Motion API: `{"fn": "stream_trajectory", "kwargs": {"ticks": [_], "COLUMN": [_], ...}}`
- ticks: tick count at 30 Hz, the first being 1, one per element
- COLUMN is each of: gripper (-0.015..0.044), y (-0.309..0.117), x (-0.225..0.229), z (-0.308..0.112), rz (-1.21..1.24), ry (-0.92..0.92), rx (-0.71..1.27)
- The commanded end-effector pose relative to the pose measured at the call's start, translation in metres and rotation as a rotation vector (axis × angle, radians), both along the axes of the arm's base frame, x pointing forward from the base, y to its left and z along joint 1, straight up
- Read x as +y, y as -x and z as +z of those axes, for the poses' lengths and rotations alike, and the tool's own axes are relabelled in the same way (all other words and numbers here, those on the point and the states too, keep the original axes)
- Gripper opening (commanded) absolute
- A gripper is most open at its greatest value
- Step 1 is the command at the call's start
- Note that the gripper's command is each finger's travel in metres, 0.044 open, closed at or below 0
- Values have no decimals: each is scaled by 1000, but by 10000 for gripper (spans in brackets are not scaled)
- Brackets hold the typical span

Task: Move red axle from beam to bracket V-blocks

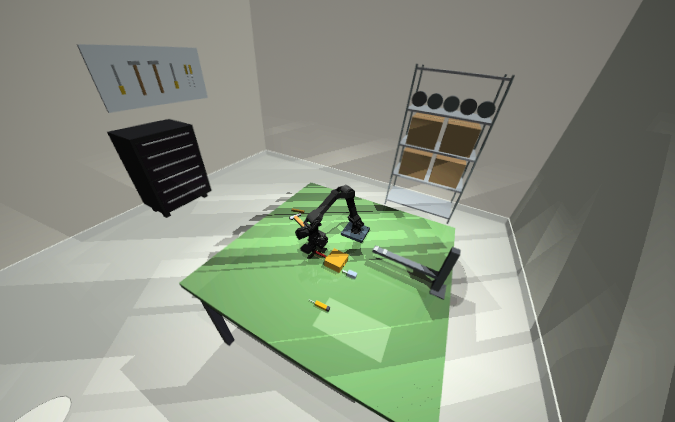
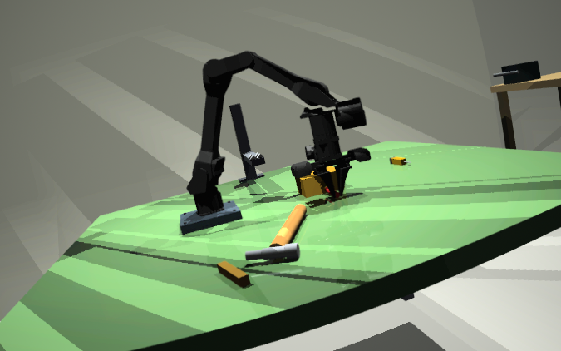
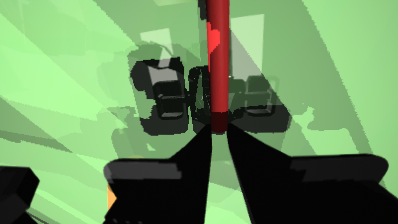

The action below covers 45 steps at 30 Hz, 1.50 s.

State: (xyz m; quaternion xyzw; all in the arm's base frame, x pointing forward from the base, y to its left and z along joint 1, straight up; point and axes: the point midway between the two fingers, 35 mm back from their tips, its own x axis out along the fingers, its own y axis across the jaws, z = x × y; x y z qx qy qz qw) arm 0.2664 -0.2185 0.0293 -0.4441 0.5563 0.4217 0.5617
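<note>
The red axle (image 1: 320, 254) (image 2: 327, 190) (image 3: 219, 65) is held at one end in my gripper (image 2: 337, 196) (image 3: 218, 128), which is shut on it low over the table. In the wrist view the axle runs up out of the frame. The orange beam (image 1: 336, 260) (image 2: 311, 186) sits on the table beside the gripper. The axle points toward its near face; whether the far end is still inside cannot be told. The dark grey bracket (image 1: 406, 263) (image 2: 240, 126) has an upright post and a long arm; its notched V-blocks (image 2: 253, 155) hold no axle that I can see.
A hammer (image 1: 298, 222) (image 2: 288, 226) and a small brown block (image 1: 297, 210) (image 2: 233, 274) lie behind the gripper in the top view. A pale tool (image 1: 351, 273) lies beside the beam. A yellow screwdriver (image 1: 321, 304) (image 2: 398, 160) lies farther out on the green table (image 1: 255, 272).
</note>
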Motion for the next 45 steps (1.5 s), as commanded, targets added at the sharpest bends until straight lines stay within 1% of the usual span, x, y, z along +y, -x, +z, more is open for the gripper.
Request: {"fn": "stream_trajectory", "kwargs": {"ticks": [1,10,15,38,40,45], "gripper": [79,315,440,440,440,440], "y": [0,0,0,1,-1,-11], "x": [0,0,0,1,8,47], "z": [0,0,13,54,55,60], "rz": [0,0,4,4,4,-1], "ry": [1,1,4,4,4,0], "rx": [-1,-1,0,0,0,-2]}}
